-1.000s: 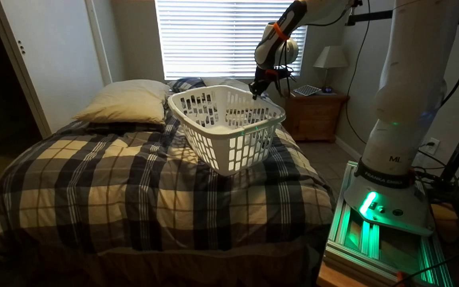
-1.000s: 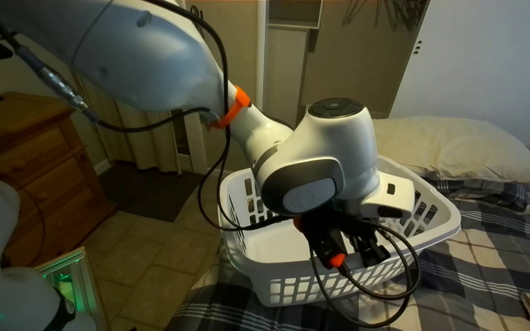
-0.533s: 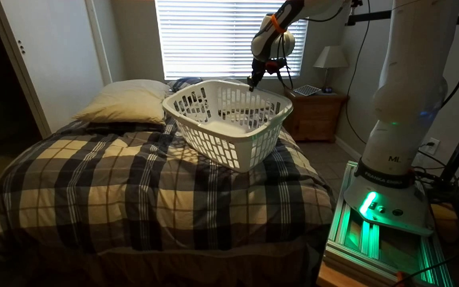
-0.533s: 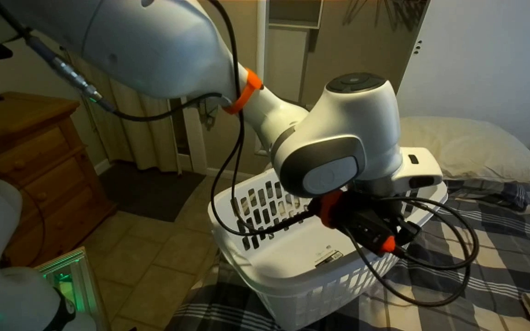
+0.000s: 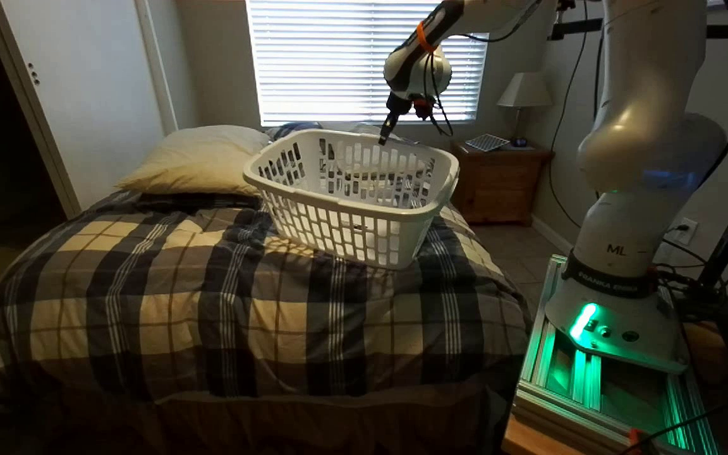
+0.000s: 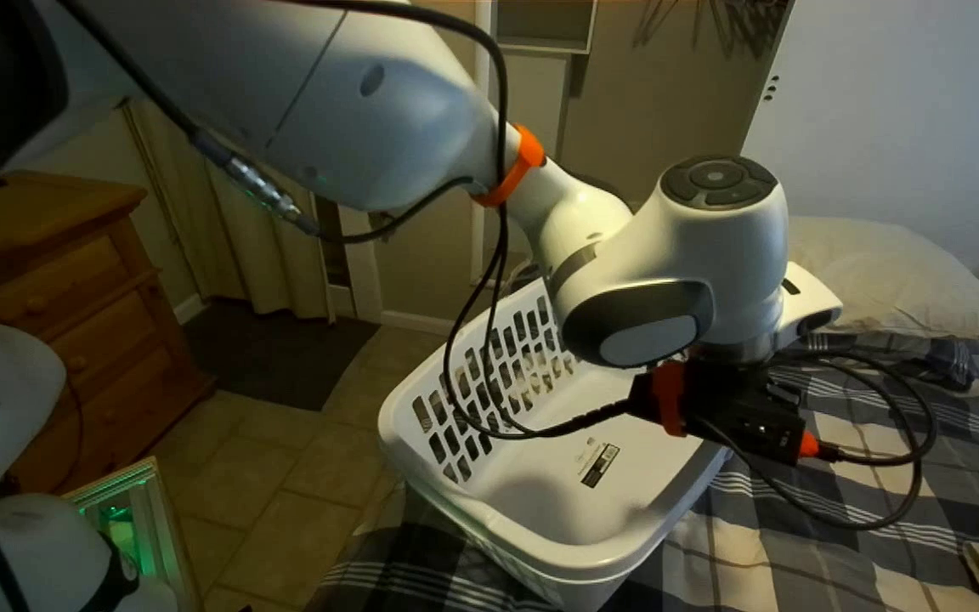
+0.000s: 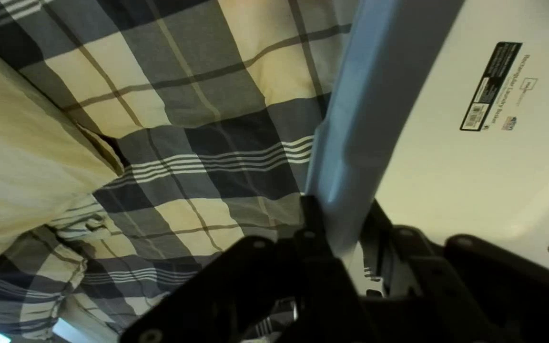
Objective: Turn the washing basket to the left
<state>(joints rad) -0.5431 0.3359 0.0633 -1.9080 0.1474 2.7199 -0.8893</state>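
The washing basket is a white rectangular plastic basket with slotted sides, upright on the plaid bed. Its rim shows in both exterior views [image 5: 351,206] [image 6: 574,557]. In an exterior view a long side faces the camera. My gripper [image 5: 383,140] is at the far rim there. In the wrist view the gripper [image 7: 343,209] has one black finger outside and one inside the rim [image 7: 350,143], closed against it. A label [image 7: 491,85] shows on the basket floor. In an exterior view the gripper body [image 6: 736,408] covers part of the rim, and the fingertips are hidden.
A cream pillow [image 5: 200,161] lies on the bed [image 5: 212,328] beside the basket. A wooden nightstand [image 5: 497,183] with a lamp [image 5: 524,91] stands past the bed. Black cables [image 6: 906,459] loop from the wrist. A wooden dresser [image 6: 56,280] stands behind the arm.
The basket has turned counterclockwise as seen from above, its near corner swinging right and its long side coming to face an exterior camera. My gripper has moved with the far rim.
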